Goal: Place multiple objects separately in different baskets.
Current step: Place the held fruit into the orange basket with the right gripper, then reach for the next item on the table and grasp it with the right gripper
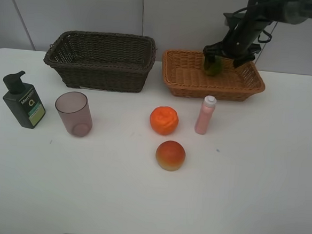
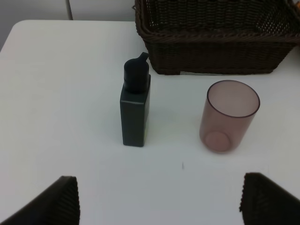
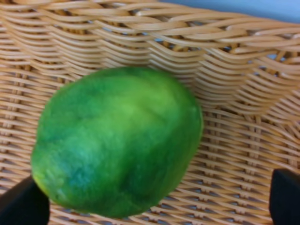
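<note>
My right gripper (image 1: 226,57) is open over the light tan basket (image 1: 216,91). The green fruit (image 1: 213,66) lies in that basket between the fingers. In the right wrist view the fruit (image 3: 117,140) rests on the weave, and the gripper (image 3: 154,199) has its fingertips (image 3: 23,202) set wider than the fruit. The dark brown basket (image 1: 100,73) is empty. On the table stand the dark green pump bottle (image 1: 23,101), the pink-brown cup (image 1: 74,113) and the pink bottle (image 1: 205,115), with the orange fruit (image 1: 163,120) and the peach-like fruit (image 1: 170,155). My left gripper (image 2: 159,201) is open and empty, short of the pump bottle (image 2: 135,108) and cup (image 2: 228,117).
The two baskets stand side by side at the table's far edge against a white wall. The dark basket (image 2: 211,56) sits behind the cup in the left wrist view. The table (image 1: 139,201) is white. The left arm does not show in the exterior view.
</note>
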`<state>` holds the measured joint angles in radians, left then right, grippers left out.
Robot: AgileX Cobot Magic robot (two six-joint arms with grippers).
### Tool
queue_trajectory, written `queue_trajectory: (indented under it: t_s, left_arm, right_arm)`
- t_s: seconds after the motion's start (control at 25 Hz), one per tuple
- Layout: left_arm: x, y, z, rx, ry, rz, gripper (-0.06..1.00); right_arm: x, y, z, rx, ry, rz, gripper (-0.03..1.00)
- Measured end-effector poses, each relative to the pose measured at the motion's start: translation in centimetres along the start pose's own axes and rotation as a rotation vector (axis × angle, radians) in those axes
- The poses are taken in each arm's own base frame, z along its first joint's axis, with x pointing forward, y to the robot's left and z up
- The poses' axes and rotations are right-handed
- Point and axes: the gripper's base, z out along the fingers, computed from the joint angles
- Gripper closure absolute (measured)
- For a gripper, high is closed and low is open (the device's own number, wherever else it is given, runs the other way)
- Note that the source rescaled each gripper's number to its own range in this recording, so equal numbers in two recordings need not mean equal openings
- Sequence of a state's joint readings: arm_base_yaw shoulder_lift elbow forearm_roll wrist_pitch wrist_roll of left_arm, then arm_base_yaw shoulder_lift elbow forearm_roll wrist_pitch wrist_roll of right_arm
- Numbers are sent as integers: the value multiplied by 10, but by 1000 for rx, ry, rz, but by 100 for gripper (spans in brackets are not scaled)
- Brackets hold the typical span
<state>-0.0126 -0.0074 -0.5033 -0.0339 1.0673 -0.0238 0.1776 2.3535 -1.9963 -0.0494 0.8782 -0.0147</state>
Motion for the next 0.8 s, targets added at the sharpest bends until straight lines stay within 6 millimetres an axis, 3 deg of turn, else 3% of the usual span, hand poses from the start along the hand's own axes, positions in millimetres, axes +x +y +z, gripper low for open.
queue_trajectory:
  t_s: [0.12,0.36,0.8]
  left_arm:
    - [0,0,0,0,0,0,6]
    - [0,0,0,0,0,0,6]
    - [0,0,0,0,0,0,6]
  right_arm:
    - [-3,0,-10,2,-14,-2,-3]
    - [-7,22,-59,-13,-8,-46,-3]
    - [18,122,-131,-98,65,-285,-3]
